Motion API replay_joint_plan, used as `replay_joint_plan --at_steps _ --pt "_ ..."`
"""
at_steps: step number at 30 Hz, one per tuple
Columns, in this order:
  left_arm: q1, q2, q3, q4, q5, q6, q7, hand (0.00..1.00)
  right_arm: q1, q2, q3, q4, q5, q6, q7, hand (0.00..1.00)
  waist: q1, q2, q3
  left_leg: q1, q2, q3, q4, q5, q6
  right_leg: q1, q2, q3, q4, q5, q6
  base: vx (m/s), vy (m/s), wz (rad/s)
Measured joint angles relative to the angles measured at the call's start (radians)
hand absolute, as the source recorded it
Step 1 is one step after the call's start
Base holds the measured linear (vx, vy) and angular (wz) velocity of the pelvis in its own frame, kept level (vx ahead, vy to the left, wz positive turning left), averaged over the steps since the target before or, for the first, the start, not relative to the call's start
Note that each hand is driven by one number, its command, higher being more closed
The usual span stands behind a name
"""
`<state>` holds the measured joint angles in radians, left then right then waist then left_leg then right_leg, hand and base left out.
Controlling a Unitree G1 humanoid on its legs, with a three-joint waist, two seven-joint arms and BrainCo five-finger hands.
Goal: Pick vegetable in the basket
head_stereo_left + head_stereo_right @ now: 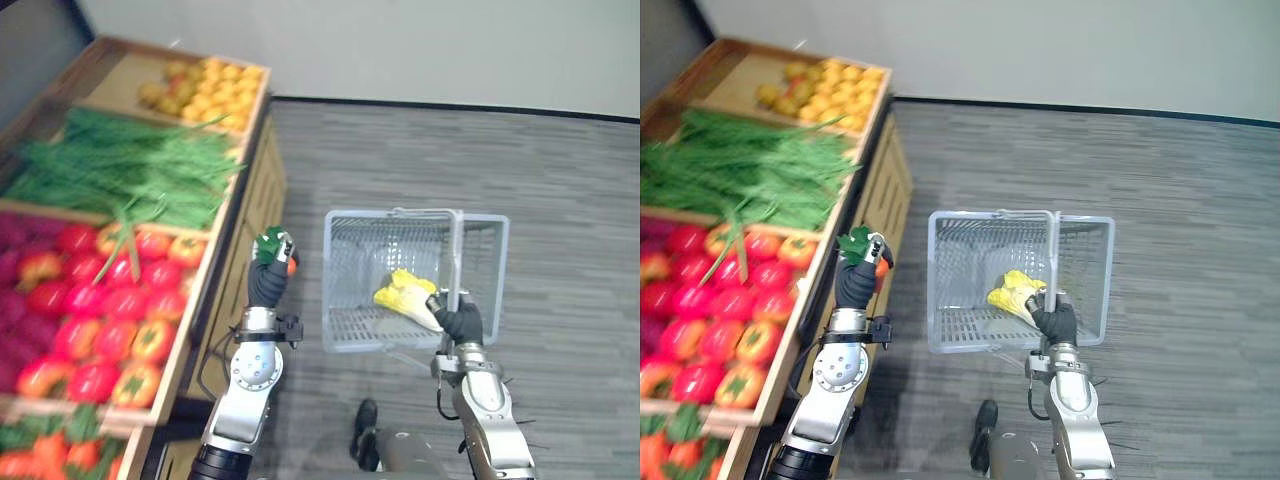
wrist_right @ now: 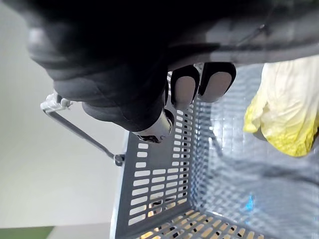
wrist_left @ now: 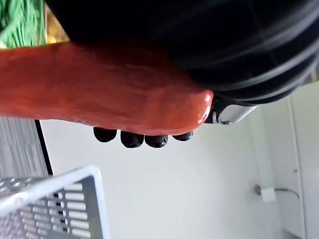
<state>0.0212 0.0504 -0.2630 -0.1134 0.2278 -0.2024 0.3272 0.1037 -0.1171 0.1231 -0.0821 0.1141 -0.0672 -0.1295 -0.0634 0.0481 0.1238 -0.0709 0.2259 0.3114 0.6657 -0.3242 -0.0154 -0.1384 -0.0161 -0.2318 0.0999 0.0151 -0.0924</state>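
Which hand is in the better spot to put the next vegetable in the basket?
Left. The left hand has its fingers curled round a red vegetable, raised beside the basket; the right hand is busy gripping the basket's handle.

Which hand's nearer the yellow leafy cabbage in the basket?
Right. The right hand grips the grey mesh basket's handle beside the yellow leafy cabbage; left hand holds a red vegetable outside the basket.

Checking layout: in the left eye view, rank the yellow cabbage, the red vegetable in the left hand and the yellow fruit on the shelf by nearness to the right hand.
1. The yellow cabbage, in the basket beside the right hand.
2. The red vegetable, in the left hand, across the basket.
3. The yellow fruit, far back left.
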Motion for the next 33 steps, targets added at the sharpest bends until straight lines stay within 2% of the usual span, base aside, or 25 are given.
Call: replay_joint_plan --at_steps 1,2,3,4,5,6,7,9,12,16,20,21,26,33 --pt "0.001 0.001 -0.005 0.004 0.000 0.000 0.000 1.00 -0.001 0.001 0.008 0.000 0.005 0.000 0.001 1.00 0.003 0.000 0.000 -0.010 -0.013 -0.031 -0.026 0.000 -0.001 0.011 -0.002 0.020 0.001 0.000 0.008 0.21 0.117 -1.20" --pt "0.001 0.000 -0.012 0.007 0.000 0.001 0.000 1.00 -0.009 0.001 0.021 0.000 0.013 -0.001 0.001 1.00 0.005 0.005 0.000 -0.034 -0.035 -0.075 -0.109 0.010 -0.015 0.031 -0.004 0.056 0.002 0.012 0.034 0.23 0.169 -1.12" --pt "-0.001 -0.008 -0.014 0.007 0.000 0.001 0.000 1.00 -0.016 -0.005 0.028 -0.001 0.015 -0.001 0.002 1.00 0.008 0.021 -0.001 -0.040 -0.032 -0.087 -0.245 0.095 -0.052 0.040 0.008 0.087 0.002 0.015 0.050 0.18 0.168 -1.10" --pt "-0.003 -0.016 -0.014 0.007 0.000 0.001 -0.001 1.00 -0.018 -0.013 0.032 -0.002 0.023 -0.001 0.005 1.00 0.007 0.035 0.000 -0.046 -0.026 -0.091 -0.297 0.140 -0.057 0.046 0.019 0.104 0.000 0.015 0.067 0.16 0.179 -0.93" --pt "-0.004 -0.024 -0.016 0.022 0.000 0.000 -0.002 1.00 -0.010 -0.020 0.036 0.002 0.030 -0.001 0.009 1.00 0.005 0.031 -0.007 -0.026 -0.035 -0.086 -0.320 0.135 -0.063 0.051 0.018 0.133 -0.006 0.016 0.086 0.17 0.191 -0.44" --pt "-0.015 -0.021 -0.019 0.048 -0.002 0.001 -0.010 1.00 -0.003 -0.013 0.037 -0.005 0.044 -0.001 0.025 1.00 -0.017 0.026 -0.013 0.006 -0.061 -0.081 -0.387 0.138 -0.058 0.057 -0.001 0.139 -0.029 0.026 0.099 0.20 0.228 -0.32" --pt "-0.032 -0.015 -0.020 0.084 -0.004 0.003 -0.024 1.00 0.007 -0.009 0.036 -0.004 0.065 0.000 0.034 1.00 -0.021 0.014 -0.016 0.046 -0.094 -0.061 -0.458 0.165 -0.040 0.060 -0.023 0.156 -0.052 0.035 0.113 0.17 0.185 -0.06" --pt "-0.049 -0.012 -0.020 0.136 -0.021 0.016 -0.029 1.00 0.022 -0.007 0.042 -0.004 0.095 0.005 0.047 1.00 -0.033 0.014 -0.016 0.083 -0.124 -0.055 -0.536 0.197 -0.031 0.068 -0.041 0.166 -0.071 0.040 0.121 0.12 0.136 -0.06" --pt "-0.050 -0.005 -0.018 0.212 -0.022 0.052 -0.042 1.00 0.050 -0.001 0.085 -0.002 0.152 0.029 0.078 1.00 -0.032 0.013 -0.018 0.143 -0.133 -0.021 -0.621 0.217 -0.035 0.080 -0.037 0.199 -0.090 0.047 0.129 0.09 0.074 -0.22" --pt "-0.069 0.024 -0.020 0.267 -0.018 0.081 -0.044 1.00 0.062 -0.002 0.124 -0.001 0.171 0.048 0.093 1.00 -0.036 0.012 -0.018 0.150 -0.134 0.016 -0.634 0.217 -0.036 0.080 -0.034 0.242 -0.125 0.065 0.124 0.05 0.029 -0.28" --pt "-0.085 0.036 -0.018 0.323 -0.012 0.092 -0.046 1.00 0.063 -0.010 0.158 0.001 0.191 0.055 0.108 1.00 -0.045 0.003 -0.022 0.164 -0.138 0.051 -0.638 0.216 -0.037 0.079 -0.031 0.285 -0.140 0.075 0.126 -0.02 0.012 -0.33" --pt "-0.086 0.038 -0.018 0.346 -0.008 0.098 -0.046 0.00 0.062 -0.010 0.171 0.010 0.195 0.055 0.112 1.00 -0.053 -0.005 -0.026 0.170 -0.138 0.054 -0.641 0.213 -0.039 0.079 -0.029 0.293 -0.140 0.075 0.126 -0.05 0.008 -0.20" --pt "-0.087 0.054 -0.021 0.456 0.042 0.127 -0.066 0.00 0.063 -0.012 0.246 0.030 0.233 0.066 0.131 1.00 -0.065 -0.045 -0.045 0.177 -0.139 0.079 -0.650 0.202 -0.039 0.079 -0.021 0.333 -0.174 0.100 0.129 -0.07 -0.007 -0.24" --pt "-0.117 0.034 -0.045 0.526 0.094 0.151 -0.073 0.00 0.071 -0.031 0.303 0.030 0.330 0.075 0.198 1.00 -0.064 -0.046 -0.046 0.175 -0.138 0.061 -0.649 0.203 -0.039 0.083 -0.023 0.317 -0.175 0.101 0.131 -0.04 -0.017 0.05"
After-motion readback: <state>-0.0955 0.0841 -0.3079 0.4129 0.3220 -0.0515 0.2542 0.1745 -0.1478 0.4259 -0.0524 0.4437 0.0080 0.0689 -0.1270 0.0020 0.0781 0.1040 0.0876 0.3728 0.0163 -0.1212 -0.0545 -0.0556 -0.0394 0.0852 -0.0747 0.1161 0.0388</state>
